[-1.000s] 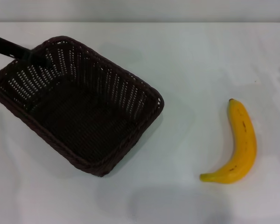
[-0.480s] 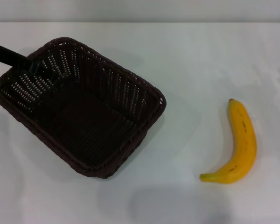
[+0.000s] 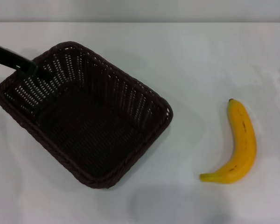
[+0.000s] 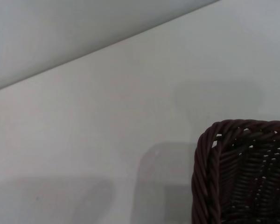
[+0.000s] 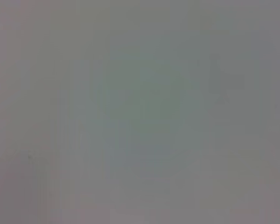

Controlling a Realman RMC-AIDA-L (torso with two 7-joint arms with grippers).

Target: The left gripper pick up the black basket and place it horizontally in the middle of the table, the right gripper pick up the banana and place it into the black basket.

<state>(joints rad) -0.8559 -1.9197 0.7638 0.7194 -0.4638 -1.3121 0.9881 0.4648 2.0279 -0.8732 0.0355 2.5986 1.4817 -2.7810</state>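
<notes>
Since a second ago, the black basket has slid a little toward the middle of the table, and its near right corner now sits closer to the banana than before. The left gripper is at the middle of the basket's far left short side, touching the rim there, and it seems to be holding that rim, though the tip is hard to see against the dark weave. The left wrist view shows only one corner of the basket's woven rim and bare table. The basket is open side up and sits slanted, with its long side running from the far left down to the near right, so it is not lying straight across yet. It looks like it needs a turn and a bit more of a push toward the middle. The banana lies well apart on the right side, with its dark stem pointing away from the robot and its curve bending toward the right. The right gripper is not in view, and it is the arm on the banana's side.
</notes>
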